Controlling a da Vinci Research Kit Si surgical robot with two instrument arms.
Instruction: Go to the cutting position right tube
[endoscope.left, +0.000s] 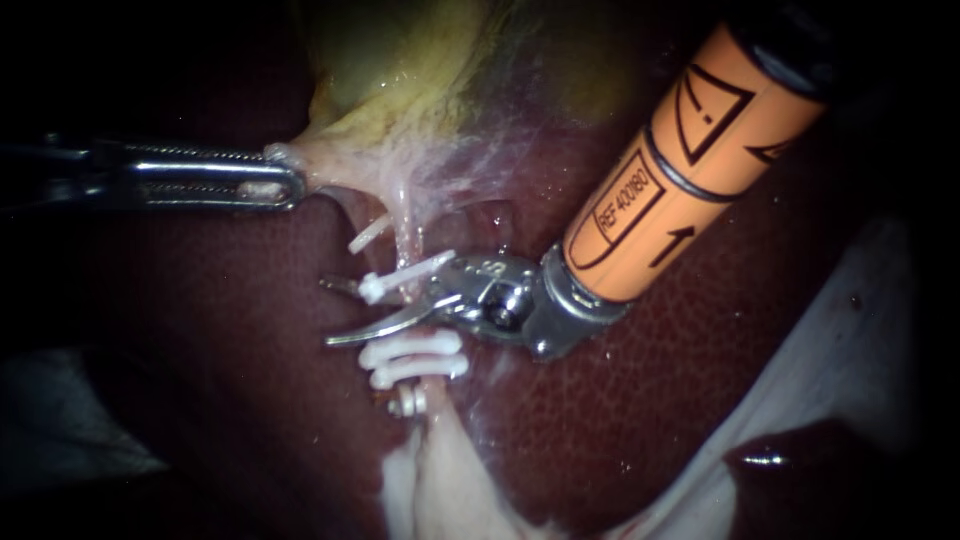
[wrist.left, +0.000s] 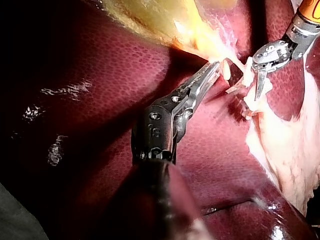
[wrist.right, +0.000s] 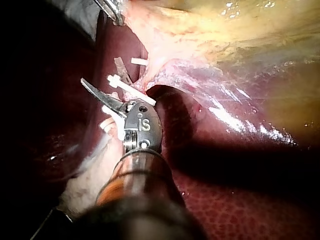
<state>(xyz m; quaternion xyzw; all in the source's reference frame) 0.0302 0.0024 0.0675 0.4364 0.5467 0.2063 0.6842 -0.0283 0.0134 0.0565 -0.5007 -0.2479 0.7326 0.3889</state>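
My right instrument (endoscope.left: 327, 312), on an orange shaft, has curved blades that stand open. They straddle a pale tube (endoscope.left: 403, 235) running down from the gallbladder (endoscope.left: 400, 60). One white clip (endoscope.left: 405, 275) sits on the tube just above the blades, and two more clips (endoscope.left: 412, 348) lie just below. In the right wrist view the blades (wrist.right: 100, 70) gape beside that upper clip (wrist.right: 131, 91). My left instrument (endoscope.left: 285, 182) is shut on the gallbladder's pale neck tissue and holds it stretched to the left; its own view shows the same hold (wrist.left: 216, 70).
Dark red liver (endoscope.left: 700, 380) lies under and around everything. A shorter clip (endoscope.left: 368, 235) sits on a strand left of the tube, and another (endoscope.left: 407, 402) lower down. A white cloth (endoscope.left: 850, 330) lies at the right, and pale fatty tissue (endoscope.left: 440, 480) below the clips.
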